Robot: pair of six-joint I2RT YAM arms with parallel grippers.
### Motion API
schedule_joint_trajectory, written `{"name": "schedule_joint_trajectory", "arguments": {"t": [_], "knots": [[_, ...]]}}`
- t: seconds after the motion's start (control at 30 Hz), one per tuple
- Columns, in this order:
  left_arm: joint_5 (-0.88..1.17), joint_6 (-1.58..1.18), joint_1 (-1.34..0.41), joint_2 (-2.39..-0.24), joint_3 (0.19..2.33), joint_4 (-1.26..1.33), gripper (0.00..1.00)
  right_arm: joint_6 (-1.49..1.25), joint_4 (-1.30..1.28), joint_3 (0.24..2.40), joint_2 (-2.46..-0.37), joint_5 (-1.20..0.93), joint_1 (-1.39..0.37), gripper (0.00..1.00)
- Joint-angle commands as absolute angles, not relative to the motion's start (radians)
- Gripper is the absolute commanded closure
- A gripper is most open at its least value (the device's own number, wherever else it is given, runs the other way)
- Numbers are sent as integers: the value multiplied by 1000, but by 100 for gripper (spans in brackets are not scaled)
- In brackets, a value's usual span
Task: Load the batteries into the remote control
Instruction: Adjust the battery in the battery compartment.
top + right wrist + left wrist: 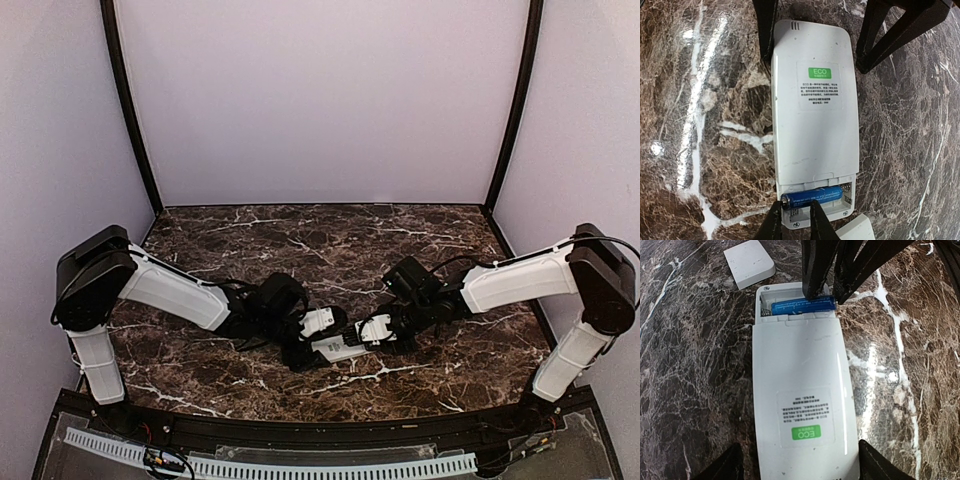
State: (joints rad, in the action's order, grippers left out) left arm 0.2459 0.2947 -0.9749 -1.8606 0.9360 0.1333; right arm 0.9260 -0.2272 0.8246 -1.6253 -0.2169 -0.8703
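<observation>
Only the wrist views show 1 battery (812, 196) crosswise in the remote (800, 390), itself lying top-to-bottom. Left gripper (800, 447) open astride it; right gripper (795, 205) nearly closed, tips on battery.

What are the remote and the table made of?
The remote looks like white plastic: smooth, fairly matte, with moulded seams and a printed sticker on its back. The table looks like dark brown marble with white veins, polished enough to mirror the lights. It could also be a printed laminate.
</observation>
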Motion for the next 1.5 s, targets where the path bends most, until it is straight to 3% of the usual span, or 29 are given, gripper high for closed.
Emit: {"name": "schedule_joint_trajectory", "arguments": {"t": [0.0, 1.07, 1.47], "knots": [[259, 277, -962, -1860, 893, 109, 25, 932, -137, 839, -1652, -195, -872, 82], [271, 263, -953, -1862, 884, 127, 25, 946, -221, 830, -1589, -294, -877, 75], [272, 264, -953, -1864, 882, 130, 25, 824, -252, 881, -1467, -396, -859, 75]]}}
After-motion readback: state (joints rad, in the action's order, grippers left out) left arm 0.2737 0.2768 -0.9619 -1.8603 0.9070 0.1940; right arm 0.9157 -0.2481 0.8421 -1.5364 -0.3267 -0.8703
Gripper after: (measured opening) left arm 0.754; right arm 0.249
